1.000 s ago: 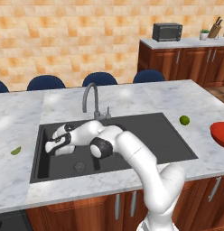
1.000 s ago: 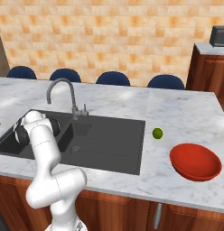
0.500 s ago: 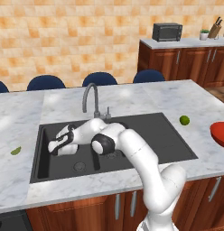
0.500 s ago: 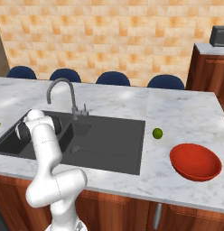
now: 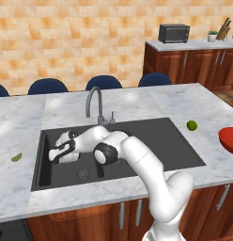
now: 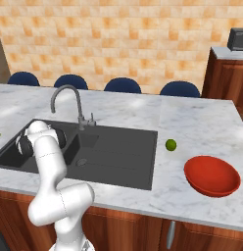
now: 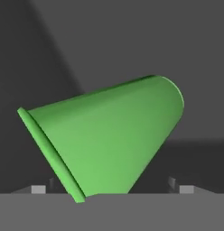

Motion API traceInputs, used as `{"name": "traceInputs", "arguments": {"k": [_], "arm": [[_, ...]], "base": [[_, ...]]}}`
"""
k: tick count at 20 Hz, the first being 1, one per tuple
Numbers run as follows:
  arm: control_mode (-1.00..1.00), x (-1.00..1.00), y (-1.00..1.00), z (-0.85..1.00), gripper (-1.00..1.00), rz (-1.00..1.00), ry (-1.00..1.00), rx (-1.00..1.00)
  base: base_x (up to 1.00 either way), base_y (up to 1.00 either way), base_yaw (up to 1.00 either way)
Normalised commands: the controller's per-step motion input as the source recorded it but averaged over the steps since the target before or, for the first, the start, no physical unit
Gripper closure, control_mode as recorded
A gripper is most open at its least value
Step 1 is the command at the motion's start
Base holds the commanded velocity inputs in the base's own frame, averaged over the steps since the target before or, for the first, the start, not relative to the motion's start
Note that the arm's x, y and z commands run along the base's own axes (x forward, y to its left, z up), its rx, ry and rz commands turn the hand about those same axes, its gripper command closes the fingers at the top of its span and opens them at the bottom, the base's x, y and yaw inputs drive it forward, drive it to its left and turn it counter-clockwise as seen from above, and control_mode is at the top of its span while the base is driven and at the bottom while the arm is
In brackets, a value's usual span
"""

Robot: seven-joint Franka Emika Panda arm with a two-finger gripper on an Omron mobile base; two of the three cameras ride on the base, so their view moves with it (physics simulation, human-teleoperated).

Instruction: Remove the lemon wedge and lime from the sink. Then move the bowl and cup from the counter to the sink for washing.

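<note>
In the hand view, the bright green cup lies tipped on its side on the dark sink floor. Its rim points lower left and its base upper right. My gripper is open, with one fingertip on each side of the cup and close to it. I cannot tell whether they touch it. In the left base view the gripper hangs low in the left basin of the sink. The lime and the red bowl are on the counter to the right. The lemon wedge lies on the counter left of the sink.
The curved faucet stands behind the sink, just beyond my arm. Blue chair backs line the counter's far side. A microwave sits on the far counter. The right basin holds nothing.
The fingers have spread a little wider around the cup. The arm has hardly moved, and the lime, bowl and lemon wedge are where they were.
</note>
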Motion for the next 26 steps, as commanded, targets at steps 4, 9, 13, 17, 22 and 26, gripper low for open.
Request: {"name": "traceInputs", "arguments": {"k": [4, 9, 13, 17, 22, 26], "arm": [[-1.0, -0.21, 0.39, -0.01, -1.0, -0.05, 0.03, -0.09], [-1.0, -0.21, 0.36, 0.0, -1.0, -0.09, 0.03, -0.09], [-1.0, -0.29, 0.35, 0.0, -1.0, -0.13, 0.07, -0.08], [-1.0, -0.29, 0.39, 0.0, -1.0, -0.15, 0.1, -0.08], [-1.0, -0.27, 0.4, 0.0, -1.0, -0.16, 0.12, -0.06], [-1.0, -0.3, 0.47, -0.02, -1.0, -0.15, 0.09, -0.06]], "base": [[0.0, 0.0, 0.0], [0.0, 0.0, 0.0], [0.0, 0.0, 0.0], [0.0, 0.0, 0.0], [0.0, 0.0, 0.0], [0.0, 0.0, 0.0]]}}
